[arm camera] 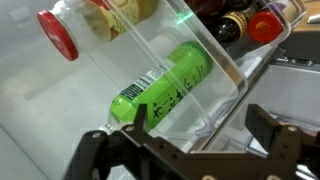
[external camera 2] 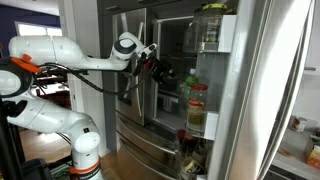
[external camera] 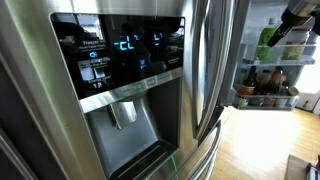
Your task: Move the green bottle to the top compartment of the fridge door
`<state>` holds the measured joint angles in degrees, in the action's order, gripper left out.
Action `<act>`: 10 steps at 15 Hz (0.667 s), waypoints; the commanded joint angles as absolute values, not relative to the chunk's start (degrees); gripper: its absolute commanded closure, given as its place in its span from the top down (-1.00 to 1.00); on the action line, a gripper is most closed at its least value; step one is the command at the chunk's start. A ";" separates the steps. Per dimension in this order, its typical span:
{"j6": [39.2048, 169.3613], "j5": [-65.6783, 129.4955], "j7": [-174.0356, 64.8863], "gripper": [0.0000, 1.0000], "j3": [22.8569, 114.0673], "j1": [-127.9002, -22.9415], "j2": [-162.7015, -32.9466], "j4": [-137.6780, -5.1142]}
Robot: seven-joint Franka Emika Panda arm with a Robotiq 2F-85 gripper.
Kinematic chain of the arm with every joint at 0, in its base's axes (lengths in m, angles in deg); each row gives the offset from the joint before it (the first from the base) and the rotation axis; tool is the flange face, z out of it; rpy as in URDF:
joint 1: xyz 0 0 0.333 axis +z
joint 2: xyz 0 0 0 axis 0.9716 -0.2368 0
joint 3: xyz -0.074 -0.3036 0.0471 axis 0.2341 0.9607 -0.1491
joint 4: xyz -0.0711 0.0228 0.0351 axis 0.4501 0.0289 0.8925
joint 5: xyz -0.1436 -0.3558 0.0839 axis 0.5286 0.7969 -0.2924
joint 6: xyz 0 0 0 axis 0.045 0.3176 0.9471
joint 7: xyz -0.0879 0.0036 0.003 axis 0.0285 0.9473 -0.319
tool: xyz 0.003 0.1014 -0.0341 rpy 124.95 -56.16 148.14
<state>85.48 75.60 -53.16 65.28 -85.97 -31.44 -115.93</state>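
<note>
Big steel door (external camera: 60,110) fills the near left, its blue-lit dispenser panel (external camera: 125,50) glowing over the dark recess. Past it on the right there's pale wood floor (external camera: 250,140), bright with daylight. In an exterior view the white arm (external camera 2: 80,55) reaches in from the left across a dim room toward the open fridge door (external camera 2: 229,35), whose white bins are stacked one above another.

Here's the gripper (arm camera: 180,135) in the wrist view: jaws spread wide, nothing between them, hanging just in front of a bin's translucent rail (arm camera: 215,60). Behind that rail is the green bottle (arm camera: 160,85), tilted, cap end low on the left, resting against the clear plastic and not touched by either finger. In an exterior view the same bottle (external camera: 267,40) shows just beside the gripper, in the bin above the row of dark bottles (external camera: 265,85). Whether that bin is the highest one, can't tell. It may sit one below the top.

Neighbours: a clear bottle with a red cap (arm camera: 60,35) far left, and a red-lidded jar (external camera 2: 197,105) in the door.
</note>
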 commanded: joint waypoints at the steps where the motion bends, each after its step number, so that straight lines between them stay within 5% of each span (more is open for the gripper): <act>1: 88.33 81.39 -51.52 1.00 66.11 -86.19 -30.66 -117.26; 10: 97.90 82.91 -38.61 1.00 71.15 -87.24 -30.42 -118.42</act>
<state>95.98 83.97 -42.52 69.82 -86.44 -31.33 -116.96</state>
